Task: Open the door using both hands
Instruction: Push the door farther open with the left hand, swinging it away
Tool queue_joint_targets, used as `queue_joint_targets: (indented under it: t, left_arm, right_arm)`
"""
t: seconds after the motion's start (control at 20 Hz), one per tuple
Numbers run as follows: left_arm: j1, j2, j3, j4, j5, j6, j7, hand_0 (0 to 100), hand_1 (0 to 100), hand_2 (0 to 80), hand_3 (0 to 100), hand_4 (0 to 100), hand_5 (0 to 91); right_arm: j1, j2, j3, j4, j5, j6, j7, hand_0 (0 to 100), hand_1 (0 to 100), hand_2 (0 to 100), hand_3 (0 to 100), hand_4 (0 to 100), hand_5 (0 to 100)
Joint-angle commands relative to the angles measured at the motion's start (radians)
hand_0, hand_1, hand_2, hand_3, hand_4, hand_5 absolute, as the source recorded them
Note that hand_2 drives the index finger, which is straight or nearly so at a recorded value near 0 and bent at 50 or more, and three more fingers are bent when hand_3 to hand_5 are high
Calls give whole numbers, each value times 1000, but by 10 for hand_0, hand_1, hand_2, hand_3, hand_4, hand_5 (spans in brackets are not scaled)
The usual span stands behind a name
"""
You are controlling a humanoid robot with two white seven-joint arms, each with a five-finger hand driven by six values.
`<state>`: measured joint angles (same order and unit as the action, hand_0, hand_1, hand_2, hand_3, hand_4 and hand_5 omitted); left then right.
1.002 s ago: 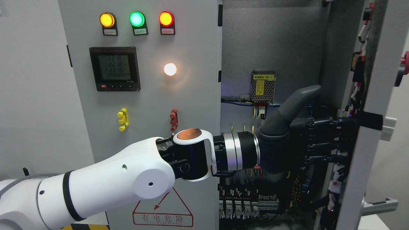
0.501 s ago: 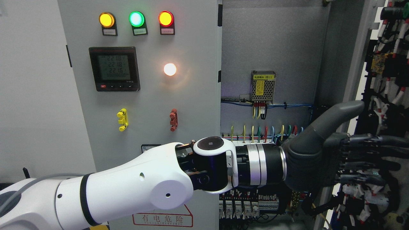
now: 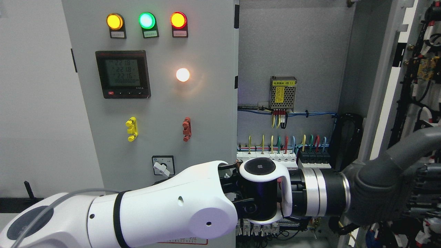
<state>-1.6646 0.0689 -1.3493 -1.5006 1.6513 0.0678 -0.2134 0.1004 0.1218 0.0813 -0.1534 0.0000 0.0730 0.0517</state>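
Door [image 3: 418, 86] is standing swung wide at far right, wiring facing inward. Left hand [image 3: 396, 186] is reaching across to it from the left; whether its fingers are gripping anything cannot be told.

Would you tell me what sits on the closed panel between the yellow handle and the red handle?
Nothing: in the head view, the stretch of grey panel between the yellow handle and the red handle is bare.

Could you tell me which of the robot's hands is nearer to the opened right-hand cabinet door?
Left. The left hand reaches across from the picture's left to the open door at the right edge, against its wired inner side. The right hand is not in view.
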Motion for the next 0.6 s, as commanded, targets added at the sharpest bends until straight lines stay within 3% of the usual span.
queue_joint_targets:
  t: [0.0, 0.55]
  left_arm:
    - [2, -126, 18, 43, -8, -8, 42, 0, 0, 0, 0, 0, 0]
    - [2, -138, 18, 45, -18, -13, 68, 0, 0, 0, 0, 0, 0]
  right_arm:
    - [1, -1, 0, 0, 3, 1, -3, 383, 0, 0, 0, 0, 0]
    - [1, -1, 0, 0, 3, 1, -4, 383, 0, 0, 0, 0, 0]
